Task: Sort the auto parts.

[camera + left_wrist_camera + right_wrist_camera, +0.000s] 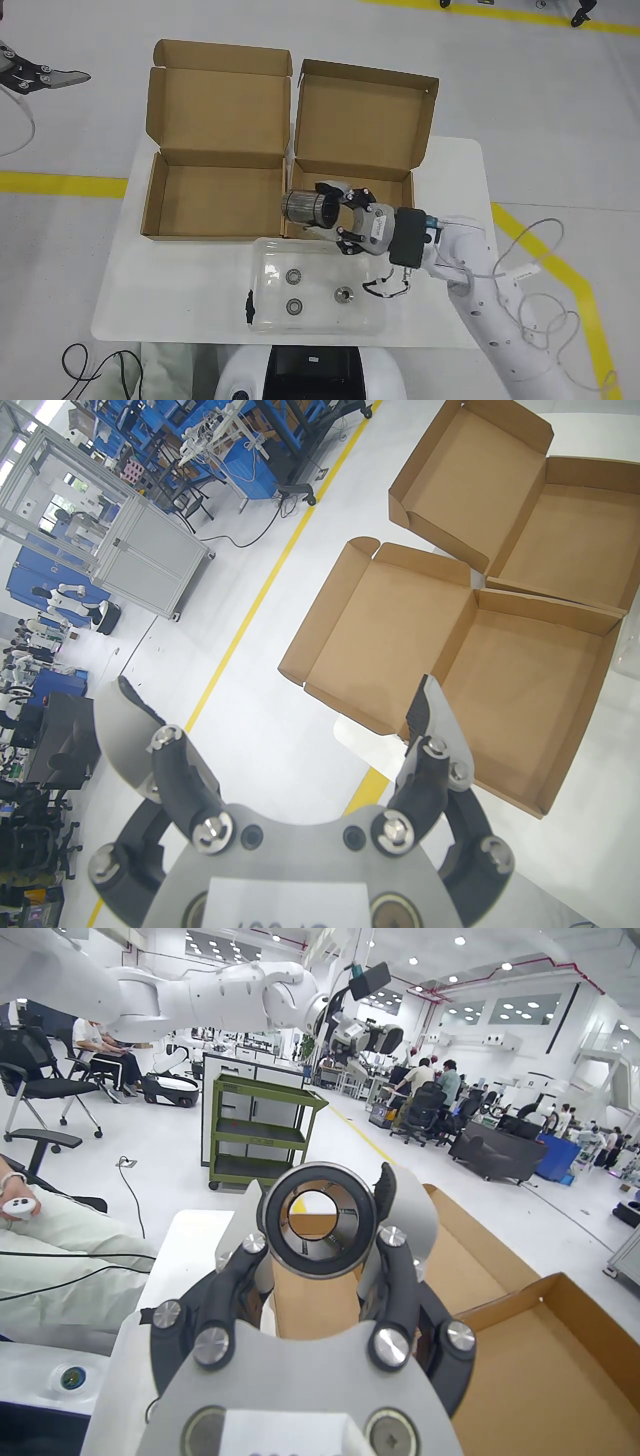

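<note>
Right claw (pixel 322 210) pinches steel cylindrical sleeve (pixel 303 208) beyond clear plastic tray (pixel 330 318); three small round parts (pixel 295 306) inside await sorting. Left claw (pixel 275 690) spread.

Our right arm (pixel 490 300) lay in from the near right, its forearm slanting up to a wrist turned level, so that the right gripper (pixel 322 209) pointed sideways toward our left. Its fingers (pixel 405 1208) were clamped on either side of a metal sleeve (pixel 320 1273), which sat end-on to the wrist camera. Our left arm (pixel 200 993) was held out high and far to the left, well apart from the right. The left gripper (pixel 274 685) had its jaws spread wide.
</note>
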{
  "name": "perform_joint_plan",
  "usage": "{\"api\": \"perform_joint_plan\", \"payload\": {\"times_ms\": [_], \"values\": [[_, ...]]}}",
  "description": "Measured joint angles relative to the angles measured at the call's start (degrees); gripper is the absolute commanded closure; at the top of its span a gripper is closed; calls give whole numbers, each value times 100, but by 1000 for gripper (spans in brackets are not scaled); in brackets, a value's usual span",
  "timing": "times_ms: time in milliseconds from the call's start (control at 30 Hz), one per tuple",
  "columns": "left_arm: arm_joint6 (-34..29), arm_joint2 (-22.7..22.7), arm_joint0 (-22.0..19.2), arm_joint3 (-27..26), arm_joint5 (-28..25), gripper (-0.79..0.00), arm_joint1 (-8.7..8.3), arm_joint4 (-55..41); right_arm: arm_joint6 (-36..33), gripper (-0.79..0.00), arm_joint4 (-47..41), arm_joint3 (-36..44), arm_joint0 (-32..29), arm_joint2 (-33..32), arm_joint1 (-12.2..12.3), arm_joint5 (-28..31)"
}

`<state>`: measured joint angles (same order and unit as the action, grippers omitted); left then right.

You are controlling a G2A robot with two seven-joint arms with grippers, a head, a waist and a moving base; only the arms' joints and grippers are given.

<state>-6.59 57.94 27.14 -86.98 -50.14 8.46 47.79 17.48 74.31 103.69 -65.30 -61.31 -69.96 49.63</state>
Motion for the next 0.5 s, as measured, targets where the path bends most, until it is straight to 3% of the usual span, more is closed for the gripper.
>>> {"api": "perform_joint_plan", "payload": {"times_ms": [167,500], "values": [[0,0,0,0,0,-785,0,0,-78,0,-206,109,287,30,-38,-153],[0,0,0,0,0,-785,0,0,391,0,-407,244,460,-110,-59,-229]]}}
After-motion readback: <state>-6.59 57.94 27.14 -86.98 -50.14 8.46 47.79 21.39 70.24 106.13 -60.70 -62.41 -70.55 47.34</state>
